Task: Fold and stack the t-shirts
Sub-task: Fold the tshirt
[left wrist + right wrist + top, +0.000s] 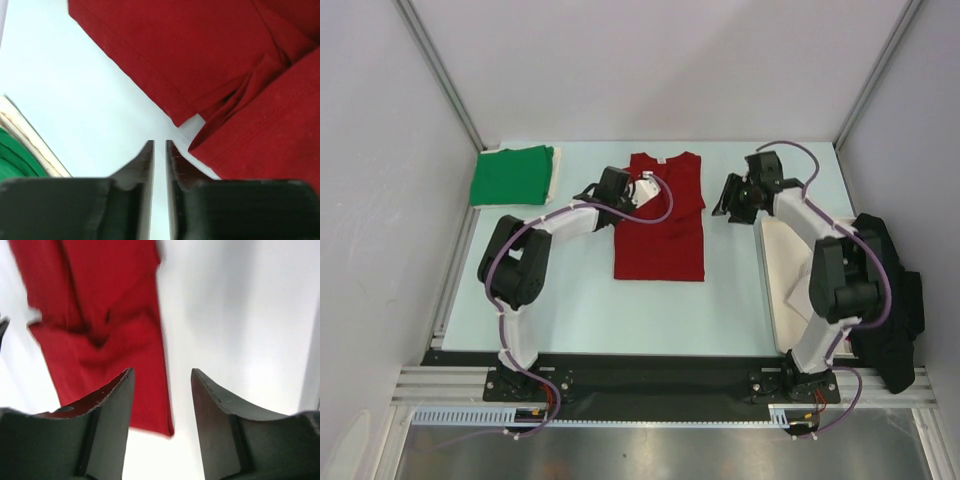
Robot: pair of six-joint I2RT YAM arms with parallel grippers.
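The deep red t-shirt [660, 235] lies flat mid-table with its sleeves folded in; it also shows in the left wrist view [200, 50] and the right wrist view [100, 300]. The bright green t-shirt [512, 175] lies folded at the far left, and its edge shows in the left wrist view [15, 157]. My left gripper [628, 190] hovers at the red shirt's upper left edge. Its jaws [160, 142] are closed to a thin slit with nothing between them. My right gripper [732, 200] is just right of the red shirt, open and empty [162, 371].
A flat cream board [782, 275] lies under the right arm. A black garment [885, 290] is heaped at the right edge. The edge of a folded cream t-shirt [35, 145] shows under the green shirt. Grey walls enclose the table on three sides.
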